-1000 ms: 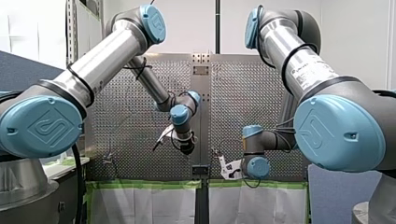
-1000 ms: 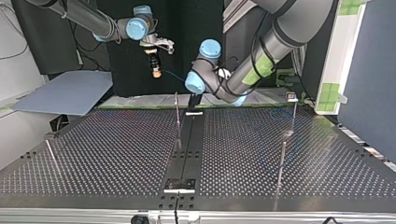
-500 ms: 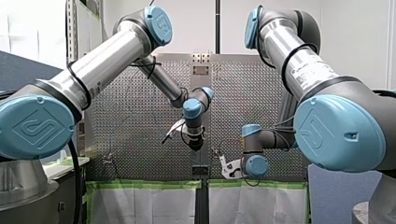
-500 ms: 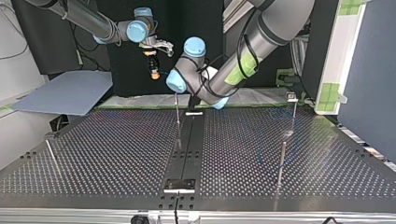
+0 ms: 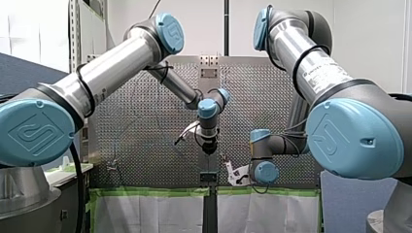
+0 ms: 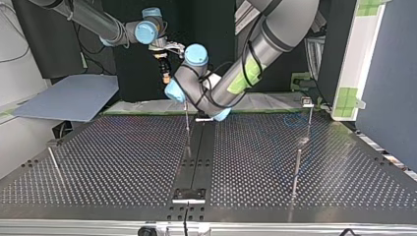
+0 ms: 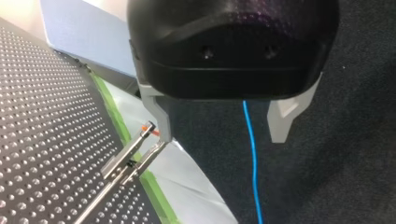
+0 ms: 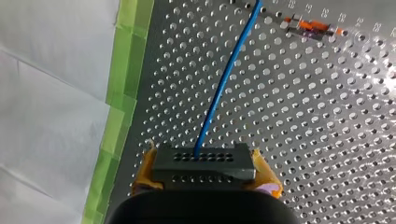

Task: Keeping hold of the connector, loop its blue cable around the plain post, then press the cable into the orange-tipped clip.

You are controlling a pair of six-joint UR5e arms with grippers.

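My right hand [image 8: 205, 176] pinches the connector [image 8: 204, 163] between its yellow pads [image 8: 142, 179]. It grips the two short ends, I think so the face with the little holes stays free and the blue cable [image 8: 224, 79] can come out without a kink. The connector's long side lies across the hand, from pad to pad. Its holed face points ahead, away from the hand. From there the cable runs nearly straight over the bench [image 8: 303, 121] toward the orange-tipped clip [image 8: 312, 25]. My left hand [image 7: 220, 122] is spread wide and holds nothing. The cable shows between its fingers, and the clip stands just beside one finger [image 7: 158, 114]. I think this hand is there to guide the cable. The cable is not in the clip yet.
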